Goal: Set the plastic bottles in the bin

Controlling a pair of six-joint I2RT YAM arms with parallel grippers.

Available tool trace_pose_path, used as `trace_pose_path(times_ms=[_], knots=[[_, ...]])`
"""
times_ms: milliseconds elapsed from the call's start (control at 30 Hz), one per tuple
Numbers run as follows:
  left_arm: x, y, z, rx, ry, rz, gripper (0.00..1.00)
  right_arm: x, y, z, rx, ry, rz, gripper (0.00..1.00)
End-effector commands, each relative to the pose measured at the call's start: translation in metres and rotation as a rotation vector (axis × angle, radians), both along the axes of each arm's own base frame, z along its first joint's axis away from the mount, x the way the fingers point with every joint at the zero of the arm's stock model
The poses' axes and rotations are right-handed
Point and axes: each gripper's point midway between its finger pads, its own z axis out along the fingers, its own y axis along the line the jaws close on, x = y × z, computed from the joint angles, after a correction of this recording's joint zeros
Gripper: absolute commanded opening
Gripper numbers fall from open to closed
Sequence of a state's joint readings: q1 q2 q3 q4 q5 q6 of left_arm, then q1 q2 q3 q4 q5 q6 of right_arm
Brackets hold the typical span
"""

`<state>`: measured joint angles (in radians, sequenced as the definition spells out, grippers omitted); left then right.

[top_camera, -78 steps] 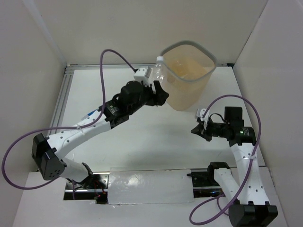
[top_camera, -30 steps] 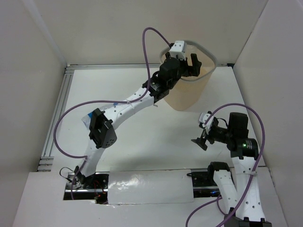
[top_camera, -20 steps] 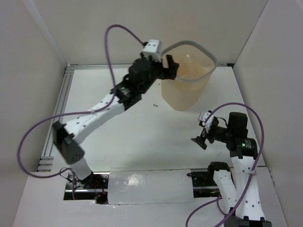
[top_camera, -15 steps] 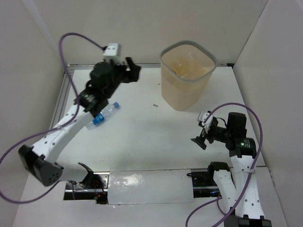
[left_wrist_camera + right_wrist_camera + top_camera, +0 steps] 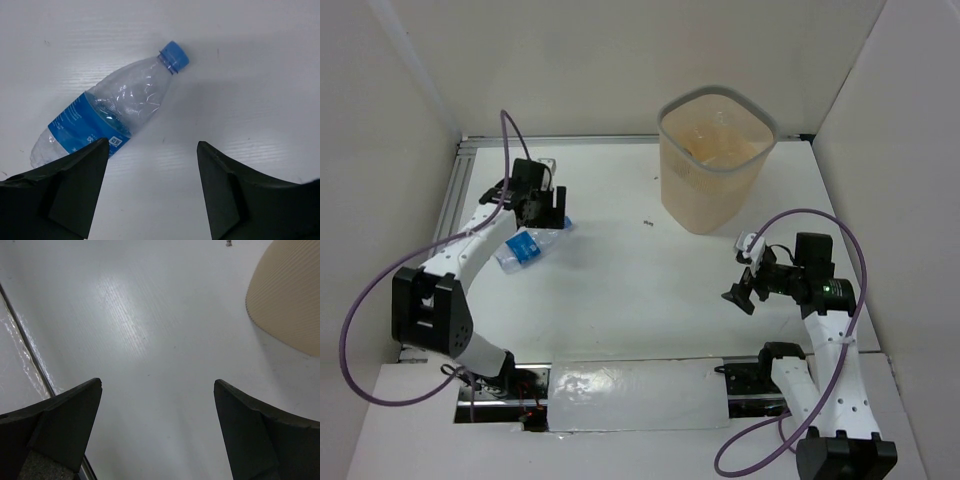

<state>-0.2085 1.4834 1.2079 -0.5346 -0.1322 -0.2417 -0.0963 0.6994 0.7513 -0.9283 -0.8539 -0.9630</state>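
Clear crinkled bottle (image 5: 107, 107), blue cap and label, lay sideways. Left gripper (image 5: 151, 146) and right gripper (image 5: 157, 383) gaped wide, empty.

The left arm (image 5: 470, 240) has swung from the bin (image 5: 705, 212) down over the blue-capped bottle (image 5: 525, 247).

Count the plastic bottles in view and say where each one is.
1. A clear plastic bottle with blue cap and label lies on its side on the white table, left side, under the open left tool. Others may be hidden inside the tall beige bin.

Open tabletop (image 5: 620, 275) between bottle (image 5: 525, 247) and bin (image 5: 705, 205); walls (image 5: 380, 150) flank sides.
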Motion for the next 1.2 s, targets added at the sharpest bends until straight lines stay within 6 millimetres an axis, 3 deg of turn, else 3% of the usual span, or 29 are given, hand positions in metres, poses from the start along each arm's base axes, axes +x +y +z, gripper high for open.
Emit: trace_pose_path(times_ms=[0, 33, 233, 300, 467, 633, 667, 867, 1167], knots=[[0.001, 0.0, -0.01, 0.078, 0.053, -0.087, 0.84, 0.008, 0.002, 0.01, 0.011, -0.063, 0.02, 1.0], [0.0, -0.007, -0.016, 0.089, 0.068, -0.118, 0.84, 0.008, 0.002, 0.01, 0.011, -0.063, 0.02, 1.0], [0.01, 0.0, -0.051, 0.241, 0.153, -0.139, 0.87, 0.01, 0.001, 0.011, 0.004, -0.071, 0.014, 1.0], [0.022, -0.001, -0.045, 0.244, 0.101, -0.137, 0.87, 0.01, 0.001, 0.011, 0.004, -0.071, 0.014, 1.0], [0.03, 0.012, -0.053, 0.349, 0.091, -0.121, 0.88, 0.011, -0.002, 0.006, -0.013, -0.058, 0.006, 1.0], [0.046, 0.018, -0.045, 0.42, 0.025, -0.103, 0.89, 0.009, -0.002, 0.005, -0.017, -0.055, 0.011, 1.0], [0.046, 0.018, -0.051, 0.429, 0.04, -0.113, 0.97, 0.01, -0.002, 0.004, -0.016, -0.046, 0.011, 1.0], [0.046, 0.008, -0.066, 0.417, 0.073, -0.162, 0.97, 0.012, -0.004, 0.005, -0.023, -0.045, 0.005, 1.0], [0.051, 0.01, -0.099, 0.428, 0.148, -0.161, 0.97, 0.012, -0.003, 0.003, -0.017, -0.03, 0.001, 1.0]])
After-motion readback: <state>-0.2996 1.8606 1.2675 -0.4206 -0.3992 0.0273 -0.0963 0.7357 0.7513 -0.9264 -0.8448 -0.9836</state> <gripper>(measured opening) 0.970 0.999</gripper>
